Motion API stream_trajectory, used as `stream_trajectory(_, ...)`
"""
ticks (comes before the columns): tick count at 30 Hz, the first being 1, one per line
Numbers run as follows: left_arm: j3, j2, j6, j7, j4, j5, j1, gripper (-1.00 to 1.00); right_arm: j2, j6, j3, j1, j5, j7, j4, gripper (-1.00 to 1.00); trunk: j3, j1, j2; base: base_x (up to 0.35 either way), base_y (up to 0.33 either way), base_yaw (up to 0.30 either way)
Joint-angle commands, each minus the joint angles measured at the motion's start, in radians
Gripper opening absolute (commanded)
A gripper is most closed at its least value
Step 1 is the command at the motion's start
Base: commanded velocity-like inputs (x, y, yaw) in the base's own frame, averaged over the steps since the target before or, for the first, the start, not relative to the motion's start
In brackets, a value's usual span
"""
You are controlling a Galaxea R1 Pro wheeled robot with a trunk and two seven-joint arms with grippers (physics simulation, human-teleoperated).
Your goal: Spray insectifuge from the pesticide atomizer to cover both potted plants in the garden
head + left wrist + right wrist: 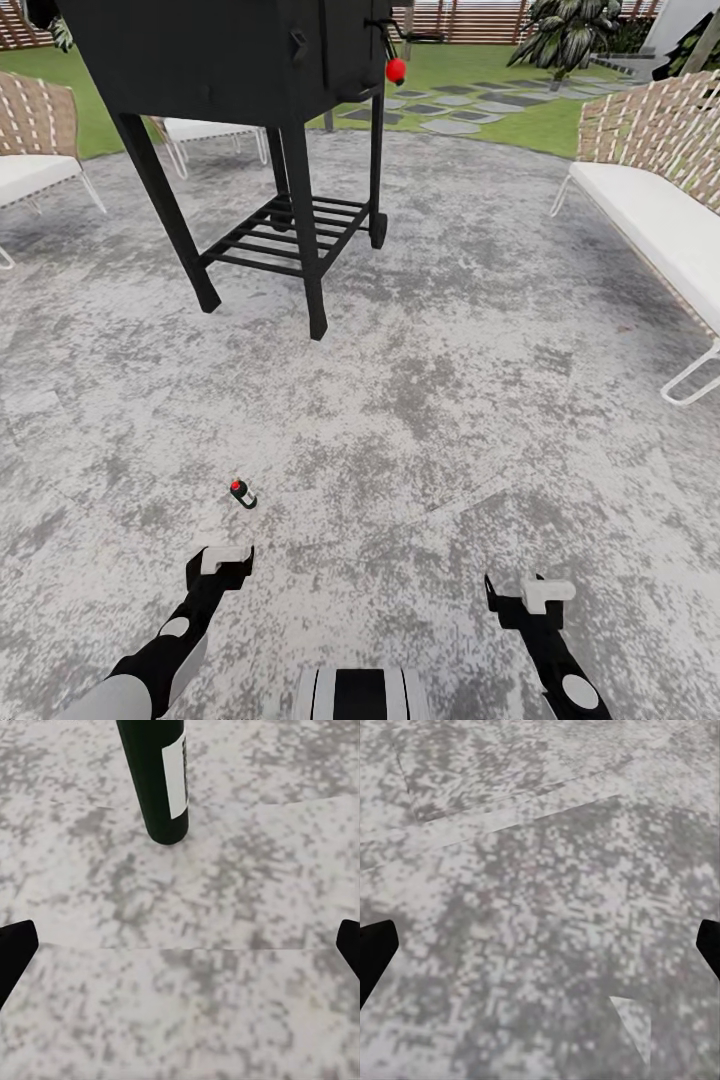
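**Atomizer on patio, ahead of left gripper**

Pesticide atomizer (242,493) stands upright on grey patio paving (430,400), just ahead of left gripper (219,572), apart from it, no contact. In left wrist view, bottle (159,780) w/ white label sits beyond the fingertips (15,952). Left gripper: jaws wide, empty. Right gripper (512,590): jaws wide, empty, over bare paving. Black grill cart (250,120) well ahead of both.
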Motion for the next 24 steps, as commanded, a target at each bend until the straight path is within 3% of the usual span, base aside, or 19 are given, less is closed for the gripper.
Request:
stream_trajectory(1, 0.006, -0.001, -0.004, -0.001, 0.001, -0.005, -0.001, 1.00, 0.000, -0.003, 0.001, 0.000, 0.001, -0.004, 0.001, 1.00, -0.001, 0.000, 0.000, 0.023, 0.000, 0.000)
stream_trajectory(24, 0.004, -0.001, -0.006, -0.001, 0.001, -0.010, -0.001, 1.00, 0.000, -0.002, 0.002, 0.000, 0.001, -0.004, 0.000, 1.00, -0.001, 0.000, 0.000, 0.145, 0.109, 0.000)
